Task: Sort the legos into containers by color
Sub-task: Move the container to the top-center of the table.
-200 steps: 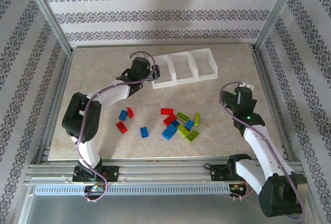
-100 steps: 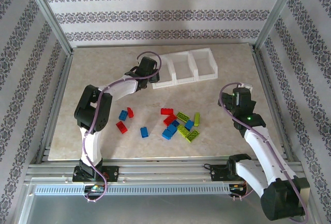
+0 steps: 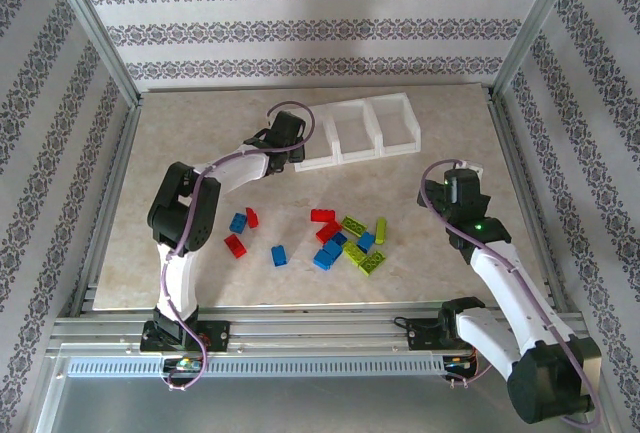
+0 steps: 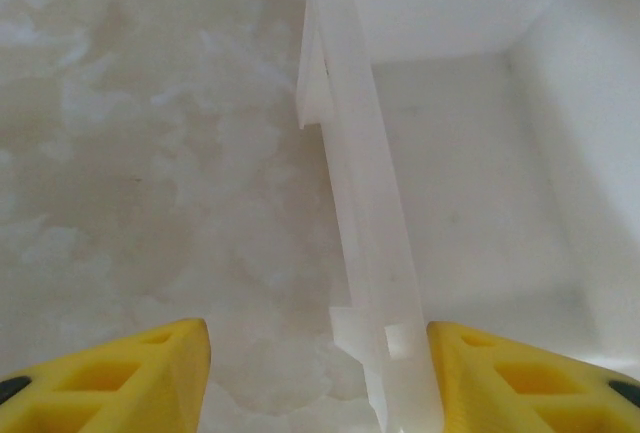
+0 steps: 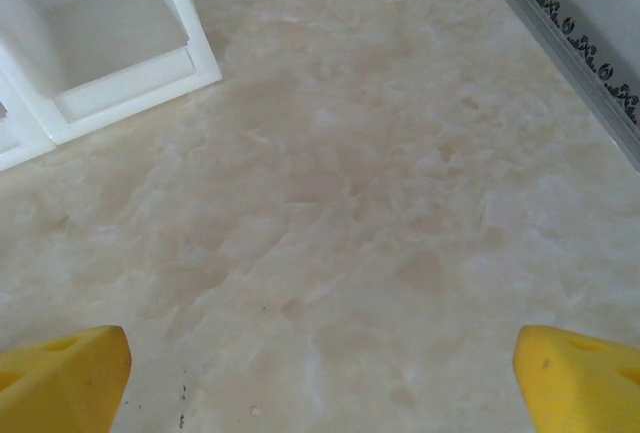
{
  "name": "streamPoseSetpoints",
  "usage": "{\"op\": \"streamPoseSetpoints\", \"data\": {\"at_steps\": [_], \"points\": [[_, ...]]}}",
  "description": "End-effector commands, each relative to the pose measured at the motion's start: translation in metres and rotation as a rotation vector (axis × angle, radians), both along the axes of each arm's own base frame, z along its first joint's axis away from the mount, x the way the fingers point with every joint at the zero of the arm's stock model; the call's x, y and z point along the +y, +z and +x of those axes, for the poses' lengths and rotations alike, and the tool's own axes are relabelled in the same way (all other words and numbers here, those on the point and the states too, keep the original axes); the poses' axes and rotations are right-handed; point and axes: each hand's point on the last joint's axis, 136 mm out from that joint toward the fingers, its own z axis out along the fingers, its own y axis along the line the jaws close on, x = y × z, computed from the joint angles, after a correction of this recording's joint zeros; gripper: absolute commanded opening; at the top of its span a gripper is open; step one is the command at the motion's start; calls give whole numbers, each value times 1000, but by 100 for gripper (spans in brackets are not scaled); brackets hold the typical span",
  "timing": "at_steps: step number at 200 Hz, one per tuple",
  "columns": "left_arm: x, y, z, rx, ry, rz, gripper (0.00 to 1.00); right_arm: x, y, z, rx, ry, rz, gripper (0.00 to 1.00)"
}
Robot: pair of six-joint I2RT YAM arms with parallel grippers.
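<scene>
Left tool [image 4: 316, 355] astride the containers' end wall [image 4: 362, 203]; overhead, legos [image 3: 345, 238] mid-table.

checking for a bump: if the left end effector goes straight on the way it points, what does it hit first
Probably the side wall of the leftmost bin, which stands between the fingers of the left end effector; depth is unclear.

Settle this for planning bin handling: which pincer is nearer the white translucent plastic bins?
Left. The left pincer straddles the left end wall of the white translucent plastic bins; the right pincer hovers over table off their right end.
</scene>
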Motion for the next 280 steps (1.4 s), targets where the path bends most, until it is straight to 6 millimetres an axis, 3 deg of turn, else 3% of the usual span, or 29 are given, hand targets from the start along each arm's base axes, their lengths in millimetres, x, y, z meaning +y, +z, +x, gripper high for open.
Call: {"op": "streamPoseSetpoints", "data": {"at_steps": [1, 54, 112, 170, 194, 231, 257, 280], "points": [[0, -6, -1, 30, -12, 61, 58, 1, 10, 3, -18, -16, -2, 98], [2, -12, -6, 56, -15, 75, 38, 7, 10, 3, -5, -12, 13, 98], [16, -11, -32, 89, -15, 92, 20, 27, -7, -11, 67, -8, 107, 98], [40, -9, -72, 114, -9, 137, 17, 41, -22, -40, 161, -13, 191, 98], [49, -11, -88, 127, -5, 142, 20, 53, -31, -53, 206, 4, 224, 98], [50, -15, -101, 143, 5, 102, 42, 76, -43, -63, 251, 43, 267, 98], [52, -2, -100, 110, 22, 93, 56, 93, -46, -62, 277, 81, 281, 95], [53, 15, -96, 68, 30, 88, 61, 103, -50, -60, 306, 95, 293, 91]]}}
